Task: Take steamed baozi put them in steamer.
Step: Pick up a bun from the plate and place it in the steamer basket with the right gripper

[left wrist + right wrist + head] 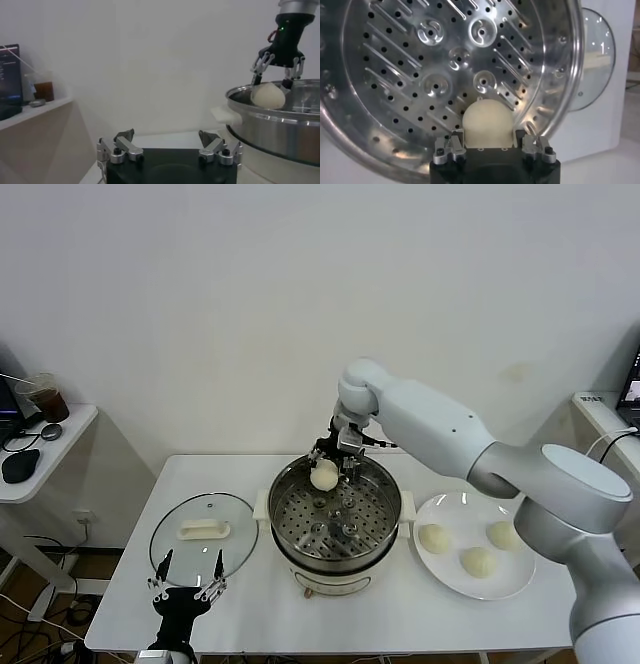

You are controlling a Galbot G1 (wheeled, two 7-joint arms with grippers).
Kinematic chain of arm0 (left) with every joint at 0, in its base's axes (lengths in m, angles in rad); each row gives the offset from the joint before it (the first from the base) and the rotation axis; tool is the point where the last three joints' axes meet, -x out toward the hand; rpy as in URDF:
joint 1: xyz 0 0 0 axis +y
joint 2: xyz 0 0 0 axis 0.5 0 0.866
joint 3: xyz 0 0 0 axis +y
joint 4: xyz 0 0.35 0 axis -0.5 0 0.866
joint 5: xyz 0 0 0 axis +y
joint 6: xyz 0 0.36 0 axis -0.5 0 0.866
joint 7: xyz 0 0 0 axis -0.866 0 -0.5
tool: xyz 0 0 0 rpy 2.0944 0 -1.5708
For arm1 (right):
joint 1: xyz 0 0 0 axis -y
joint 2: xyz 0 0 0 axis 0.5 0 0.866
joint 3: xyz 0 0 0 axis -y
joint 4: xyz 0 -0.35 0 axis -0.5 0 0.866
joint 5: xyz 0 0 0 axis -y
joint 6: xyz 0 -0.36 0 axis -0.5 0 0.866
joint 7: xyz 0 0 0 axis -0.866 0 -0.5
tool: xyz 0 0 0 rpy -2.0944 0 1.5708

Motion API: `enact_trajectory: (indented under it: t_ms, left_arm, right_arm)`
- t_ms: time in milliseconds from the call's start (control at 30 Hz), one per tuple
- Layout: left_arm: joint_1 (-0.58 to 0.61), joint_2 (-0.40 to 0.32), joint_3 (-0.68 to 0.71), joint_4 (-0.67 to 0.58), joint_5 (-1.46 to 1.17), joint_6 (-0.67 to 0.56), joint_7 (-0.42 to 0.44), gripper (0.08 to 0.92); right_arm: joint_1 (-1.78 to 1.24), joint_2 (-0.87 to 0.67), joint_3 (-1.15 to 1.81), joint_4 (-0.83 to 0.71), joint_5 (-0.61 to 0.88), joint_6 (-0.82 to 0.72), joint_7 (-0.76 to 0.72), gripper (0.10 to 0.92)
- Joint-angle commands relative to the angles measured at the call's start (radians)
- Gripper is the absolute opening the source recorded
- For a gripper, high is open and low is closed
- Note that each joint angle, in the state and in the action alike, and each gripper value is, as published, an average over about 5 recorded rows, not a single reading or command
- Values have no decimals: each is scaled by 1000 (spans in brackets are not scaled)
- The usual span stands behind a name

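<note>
My right gripper [327,470] is shut on one pale cream baozi [324,475] and holds it just above the back rim of the steamer [290,536], a shiny steel pot with a perforated tray. The right wrist view shows that baozi [488,122] between my fingers, over the holed tray [410,65]. From the left wrist view the held baozi [268,95] hangs at the steamer's rim [280,112]. Three more baozi [433,537] [478,561] [503,534] lie on a white plate [455,509] to the right. My left gripper [188,582] stands open and parked near the table's front left.
A glass lid [165,549] with a white handle lies left of the steamer, just ahead of my left gripper. A side table [25,474] with a cup and a mouse stands at the far left. A wall runs behind the table.
</note>
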State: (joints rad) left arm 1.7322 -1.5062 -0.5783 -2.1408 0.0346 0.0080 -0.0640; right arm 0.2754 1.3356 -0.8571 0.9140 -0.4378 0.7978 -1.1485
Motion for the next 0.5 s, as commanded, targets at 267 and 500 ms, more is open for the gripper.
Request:
enact_trajectory:
  t_ms: [267, 500]
  left_arm:
    - [2, -3, 2, 1, -2, 0, -1, 823]
    - [0, -4, 6, 4, -1, 3, 1, 823]
  right_arm:
    - [-24, -1, -17, -15, 9, -10, 14, 594]
    - [-8, -23, -34, 25, 48, -81, 6, 652]
